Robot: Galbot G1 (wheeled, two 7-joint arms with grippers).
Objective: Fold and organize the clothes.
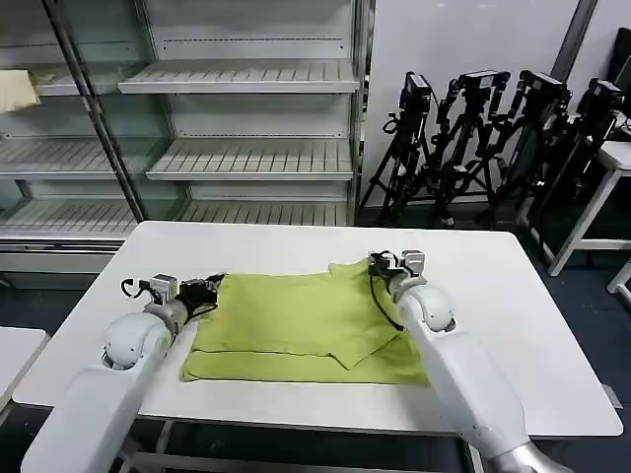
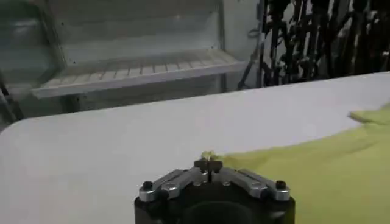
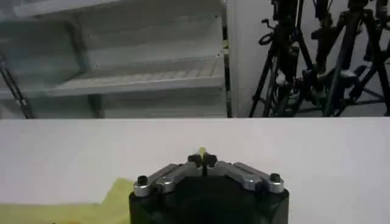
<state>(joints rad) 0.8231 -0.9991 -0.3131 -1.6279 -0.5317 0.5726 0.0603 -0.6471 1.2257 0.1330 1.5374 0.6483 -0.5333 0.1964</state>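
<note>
A lime yellow-green T-shirt (image 1: 301, 325) lies spread on the white worktop (image 1: 513, 335), roughly in the middle and towards the near edge, with part of it folded over so that a diagonal fold line runs across its right half and a lower layer shows along the near side. The left pincer (image 1: 210, 289) sits at the shirt's far left corner, low over the worktop, and in the left wrist view its fingertips (image 2: 208, 163) are pressed together with a small tuft of yellow-green fabric caught between them, so it is clamped on the T-shirt (image 2: 323, 176). The right pincer (image 1: 380, 264) is at the shirt's far right corner, just above the cloth; in the right wrist view its tips (image 3: 202, 160) also meet, and a sliver of yellow-green peeks out at the join, which suggests it is pinching the T-shirt (image 3: 73, 210) there, though the view is too tight to be fully sure. Both arms reach forward from the near side, one on each flank of the garment. Beyond the worktop stand metal shelves (image 1: 246, 118) at far left, and a cluster of black tripods (image 1: 483, 138) leans by the wall at far right. A second white table (image 1: 611, 168) edges in at the far right.
</note>
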